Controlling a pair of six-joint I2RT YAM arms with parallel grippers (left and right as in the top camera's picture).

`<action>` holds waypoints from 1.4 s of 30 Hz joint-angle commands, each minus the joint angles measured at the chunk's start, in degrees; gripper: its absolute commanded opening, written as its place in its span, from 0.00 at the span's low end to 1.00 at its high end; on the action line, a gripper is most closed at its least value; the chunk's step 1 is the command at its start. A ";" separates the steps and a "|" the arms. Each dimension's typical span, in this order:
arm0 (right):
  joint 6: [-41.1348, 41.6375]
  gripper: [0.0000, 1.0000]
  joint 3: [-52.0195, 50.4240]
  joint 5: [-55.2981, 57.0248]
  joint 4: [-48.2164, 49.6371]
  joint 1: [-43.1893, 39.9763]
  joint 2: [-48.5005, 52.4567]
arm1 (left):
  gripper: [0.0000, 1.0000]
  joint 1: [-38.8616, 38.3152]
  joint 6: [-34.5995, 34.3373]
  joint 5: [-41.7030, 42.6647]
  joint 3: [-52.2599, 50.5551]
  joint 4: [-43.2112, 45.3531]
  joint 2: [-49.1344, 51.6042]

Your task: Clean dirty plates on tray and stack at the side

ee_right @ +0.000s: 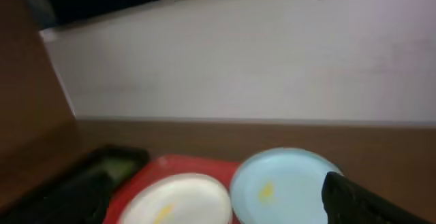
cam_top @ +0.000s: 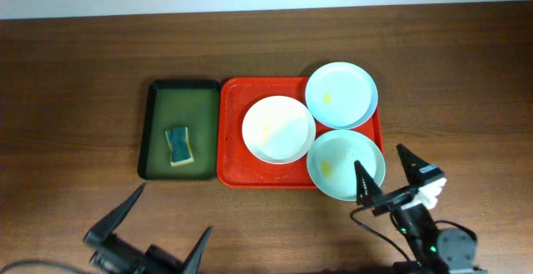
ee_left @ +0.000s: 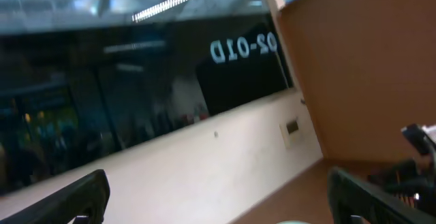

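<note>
The red tray (cam_top: 232, 159) holds three plates. A white plate (cam_top: 278, 129) with a yellow smear lies in its middle. A pale blue plate (cam_top: 341, 96) with a yellow smear lies at its far right corner. Another pale blue plate (cam_top: 346, 164) with a smear lies at its near right corner, overhanging the rim. My right gripper (cam_top: 379, 157) is open and empty, high above the table near that near plate's right edge. My left gripper (cam_top: 165, 226) is open and empty at the table's front left. The right wrist view shows the white plate (ee_right: 174, 200), the far blue plate (ee_right: 283, 183) and the tray (ee_right: 163, 164).
A dark green tray (cam_top: 179, 107) stands against the red tray's left side, with a green and yellow sponge (cam_top: 179, 146) in it. It also shows in the right wrist view (ee_right: 112, 161). Bare wooden table lies to the right of the red tray.
</note>
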 commanded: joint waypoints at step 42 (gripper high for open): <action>7.78 0.56 69.29 5.81 -63.67 15.98 101.11 | 0.00 0.31 -3.15 -24.59 42.73 -53.02 103.45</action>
